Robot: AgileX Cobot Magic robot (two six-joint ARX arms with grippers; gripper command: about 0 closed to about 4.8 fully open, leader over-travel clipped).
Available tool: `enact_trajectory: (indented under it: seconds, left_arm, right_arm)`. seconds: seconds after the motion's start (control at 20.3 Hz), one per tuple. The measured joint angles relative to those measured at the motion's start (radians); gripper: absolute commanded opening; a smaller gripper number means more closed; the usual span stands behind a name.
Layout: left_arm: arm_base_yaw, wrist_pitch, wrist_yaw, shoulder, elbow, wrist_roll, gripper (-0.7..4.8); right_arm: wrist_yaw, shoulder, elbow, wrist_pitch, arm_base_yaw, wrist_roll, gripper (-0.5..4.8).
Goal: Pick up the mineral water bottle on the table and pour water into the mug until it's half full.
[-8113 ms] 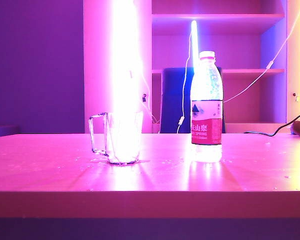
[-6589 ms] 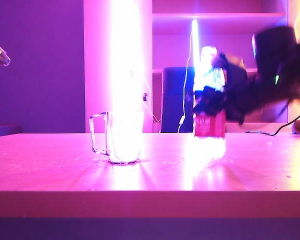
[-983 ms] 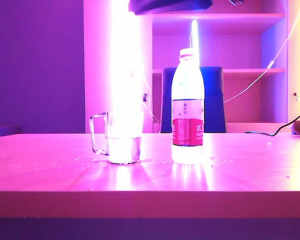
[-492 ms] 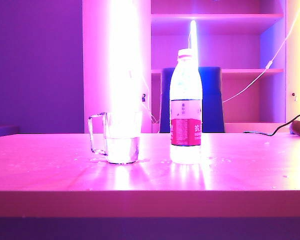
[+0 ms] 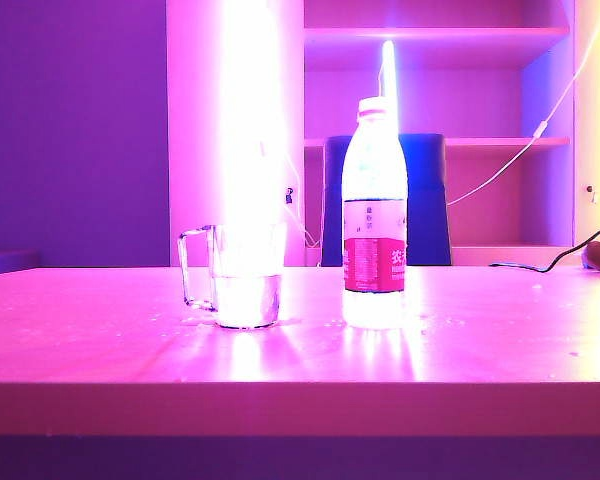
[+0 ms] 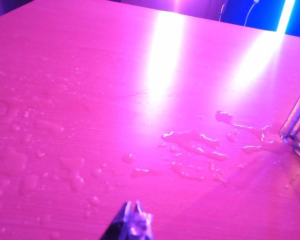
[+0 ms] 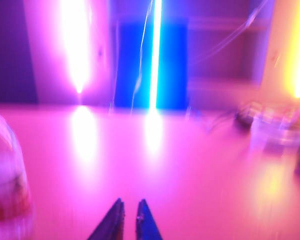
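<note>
Bottle upright beside mug, water approx half: pour looks done. Left end effector closed over wet counter; right end effector slightly open, empty, clear of bottle.

Red label on mineral water bottle: white Chinese characters, unreadable

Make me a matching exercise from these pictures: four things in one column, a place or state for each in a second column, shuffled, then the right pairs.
Things:
1. mineral water bottle
2. mug
3. left gripper
4. right gripper

Places or states:
A. shut, over wet tabletop near the spilled drops
B. holds some water, handle turned to the left in the exterior view
C. upright on the table, white cap on, right of the other vessel
D. slightly open and empty, the bottle off to one side

Pairs: 1-C, 2-B, 3-A, 4-D
</note>
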Motion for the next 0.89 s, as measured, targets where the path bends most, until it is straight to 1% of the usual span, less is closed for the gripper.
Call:
enact_trajectory:
  seconds: [0.2,0.34,0.39,0.44,0.89]
  left_arm:
    - [0.0,0.001,0.0,0.0,0.0,0.0,-0.02]
    - [0.0,0.0,0.0,0.0,0.0,0.0,-0.02]
    - [0.0,0.0,0.0,0.0,0.0,0.0,-0.02]
    - [0.0,0.001,0.0,0.0,0.0,0.0,-0.02]
    - [0.0,0.001,0.0,0.0,0.0,0.0,-0.02]
  right_arm:
    - [-0.018,0.0,-0.182,0.026,0.005,0.028,0.53]
    - [-0.018,0.0,-0.265,0.015,0.0,0.028,0.53]
    - [-0.024,0.0,-0.264,-0.029,-0.002,0.029,0.54]
    - [-0.027,0.002,-0.263,-0.037,-0.001,0.029,0.53]
    - [-0.041,0.0,-0.263,-0.041,0.003,0.029,0.53]
